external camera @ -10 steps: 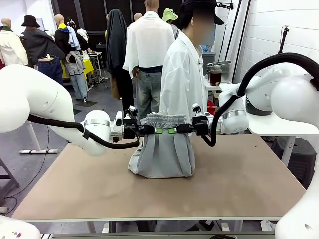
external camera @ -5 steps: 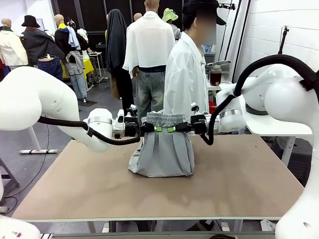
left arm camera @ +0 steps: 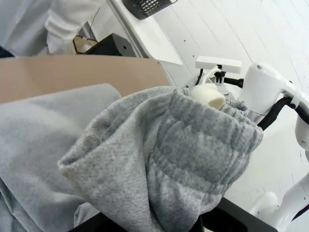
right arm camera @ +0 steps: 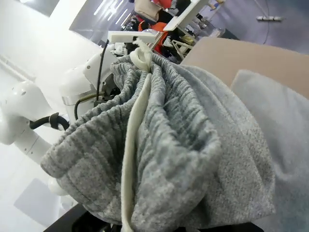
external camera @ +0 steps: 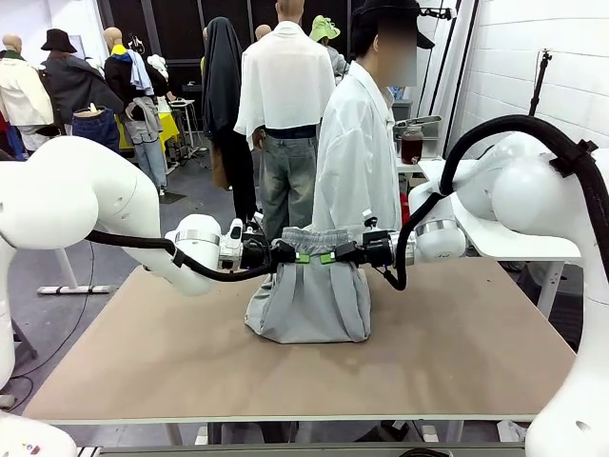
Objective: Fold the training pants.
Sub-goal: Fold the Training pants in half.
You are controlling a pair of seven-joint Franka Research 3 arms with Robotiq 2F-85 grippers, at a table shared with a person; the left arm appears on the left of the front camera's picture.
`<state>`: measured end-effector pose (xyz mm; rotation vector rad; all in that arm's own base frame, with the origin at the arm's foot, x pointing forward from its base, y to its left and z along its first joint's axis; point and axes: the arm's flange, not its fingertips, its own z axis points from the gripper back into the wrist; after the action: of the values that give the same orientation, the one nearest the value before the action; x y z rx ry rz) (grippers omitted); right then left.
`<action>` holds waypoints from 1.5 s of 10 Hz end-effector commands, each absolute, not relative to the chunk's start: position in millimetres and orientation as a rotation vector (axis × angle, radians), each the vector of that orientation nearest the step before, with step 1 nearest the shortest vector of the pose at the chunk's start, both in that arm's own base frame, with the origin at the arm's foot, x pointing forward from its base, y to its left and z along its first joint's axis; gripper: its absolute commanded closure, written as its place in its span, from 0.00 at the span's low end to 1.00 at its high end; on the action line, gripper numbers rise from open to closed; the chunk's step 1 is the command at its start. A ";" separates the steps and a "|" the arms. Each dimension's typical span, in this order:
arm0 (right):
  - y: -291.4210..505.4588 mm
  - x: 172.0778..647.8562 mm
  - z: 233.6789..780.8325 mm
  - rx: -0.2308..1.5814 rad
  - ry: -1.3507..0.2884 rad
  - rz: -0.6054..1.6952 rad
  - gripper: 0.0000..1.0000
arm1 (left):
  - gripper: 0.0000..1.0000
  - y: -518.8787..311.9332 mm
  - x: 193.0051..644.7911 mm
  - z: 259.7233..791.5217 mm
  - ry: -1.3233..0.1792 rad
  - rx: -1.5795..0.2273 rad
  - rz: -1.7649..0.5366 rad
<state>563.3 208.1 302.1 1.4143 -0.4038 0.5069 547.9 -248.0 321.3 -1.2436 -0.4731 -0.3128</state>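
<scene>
training pants [external camera: 309, 295] waistband raised | legs on table [external camera: 457, 343] | near edge bare

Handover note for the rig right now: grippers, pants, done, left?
Left gripper: shut on the pants' waistband, its left end.
Right gripper: shut on the waistband, its right end.
Pants: waistband held up off the table between the two grippers, legs hanging down with the lower part bunched on the tabletop. Drawstring loose at the waistband.
Person stands at the far side, hands off the pants.
Done: pants gripped and lifted at the waist.
Left: lay them down and fold; no finished fold visible yet.
</scene>
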 end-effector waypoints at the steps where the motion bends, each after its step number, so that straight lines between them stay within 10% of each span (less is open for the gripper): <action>1: 193.7 572.6 298.8 1.399 -0.350 0.444 1.00 | 1.00 -230.7 560.1 310.4 -0.430 -1.181 -0.230; 15: 200.6 572.5 250.8 1.392 -0.279 0.328 1.00 | 1.00 -251.8 572.9 265.9 -0.292 -1.230 -0.117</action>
<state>563.9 202.1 251.2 1.3998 -0.2896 0.3672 556.3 -257.1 268.6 -1.2600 -0.3187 -0.1617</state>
